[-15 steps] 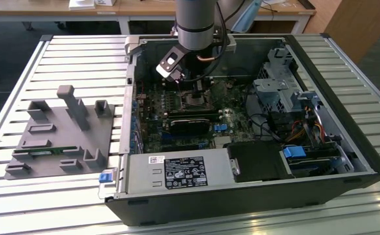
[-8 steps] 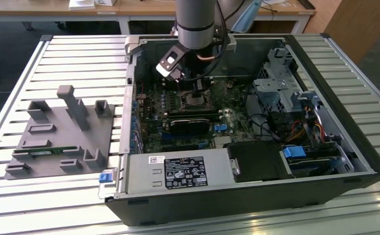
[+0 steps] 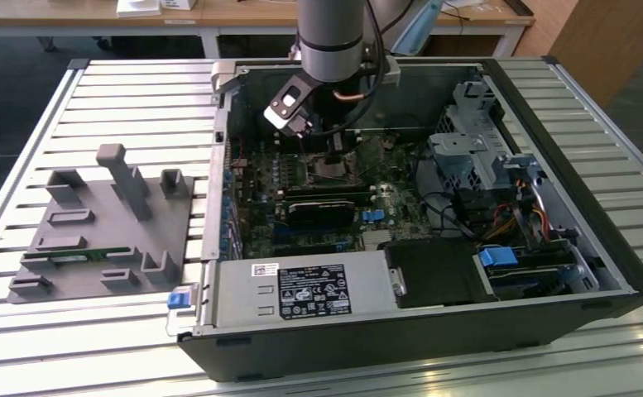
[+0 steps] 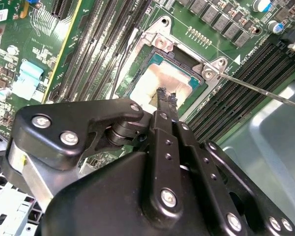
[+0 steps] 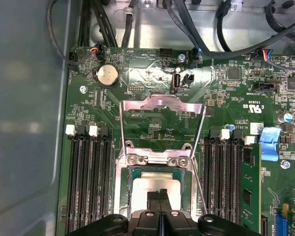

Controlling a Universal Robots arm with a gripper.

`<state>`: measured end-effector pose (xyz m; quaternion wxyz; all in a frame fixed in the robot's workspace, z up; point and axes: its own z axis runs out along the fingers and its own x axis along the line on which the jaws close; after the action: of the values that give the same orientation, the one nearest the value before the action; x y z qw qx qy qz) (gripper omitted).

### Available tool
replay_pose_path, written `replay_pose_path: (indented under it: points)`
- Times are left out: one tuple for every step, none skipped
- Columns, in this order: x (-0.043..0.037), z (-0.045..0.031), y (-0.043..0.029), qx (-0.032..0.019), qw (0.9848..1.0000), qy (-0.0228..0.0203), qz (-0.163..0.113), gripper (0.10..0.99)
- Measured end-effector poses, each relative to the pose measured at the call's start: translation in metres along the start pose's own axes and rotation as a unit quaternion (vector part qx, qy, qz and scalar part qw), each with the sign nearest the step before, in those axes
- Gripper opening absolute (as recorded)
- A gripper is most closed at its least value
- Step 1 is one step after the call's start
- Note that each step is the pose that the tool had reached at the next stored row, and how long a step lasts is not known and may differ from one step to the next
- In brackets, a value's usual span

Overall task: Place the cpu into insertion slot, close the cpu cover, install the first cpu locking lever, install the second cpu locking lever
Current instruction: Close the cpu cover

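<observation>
Silver-grey cpu (image 5: pixel 140 191) in insertion slot (image 5: pixel 122 189), closed jaws directly above it

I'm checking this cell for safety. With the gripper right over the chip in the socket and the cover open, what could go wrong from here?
1. The gripper hangs just over the cpu; a push off-centre could tilt it in the insertion slot.
2. The cpu cover is swung open and a thin locking lever juts out beside the slot; either might snag the gripper.
</observation>
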<state>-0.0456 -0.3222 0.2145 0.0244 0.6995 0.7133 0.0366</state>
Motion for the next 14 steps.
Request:
replay_pose_path:
  points:
    - [0.0000, -0.0002, 0.0000, 0.0000, 1.0000, 0.0000, 0.000, 0.106]
    - [0.0000, -0.0005, 0.0000, 0.0000, 1.0000, 0.0000, 0.000, 0.106]
    - [0.0000, -0.0008, 0.0001, 0.0000, 1.0000, 0.0000, 0.000, 0.106]
    - [0.0000, -0.0012, 0.0001, 0.0000, 1.0000, 0.0000, 0.000, 0.106]
    - [0.0000, -0.0016, 0.0001, 0.0000, 1.0000, 0.0000, 0.000, 0.106]
    - [0.0001, -0.0033, 0.0003, 0.0000, 1.0000, 0.0000, 0.000, 0.106]
    - [0.0001, -0.0038, 0.0003, 0.0000, 1.0000, 0.0000, 0.000, 0.106]
    - [0.0001, -0.0041, 0.0004, 0.0000, 1.0000, 0.0001, 0.000, 0.106]
    - [0.0001, -0.0043, 0.0004, 0.0000, 1.0000, 0.0001, 0.000, 0.106]
    - [0.0001, -0.0046, 0.0004, 0.0000, 1.0000, 0.0001, 0.000, 0.106]
    - [0.0001, -0.0051, 0.0004, 0.0000, 1.0000, 0.0000, 0.000, 0.106]
    - [0.0001, -0.0056, 0.0005, 0.0000, 1.0000, 0.0000, 0.000, 0.106]
    - [0.0001, -0.0060, 0.0005, 0.0000, 1.0000, 0.0000, 0.000, 0.106]
    - [0.0001, -0.0065, 0.0006, 0.0000, 1.0000, 0.0000, 0.000, 0.106]
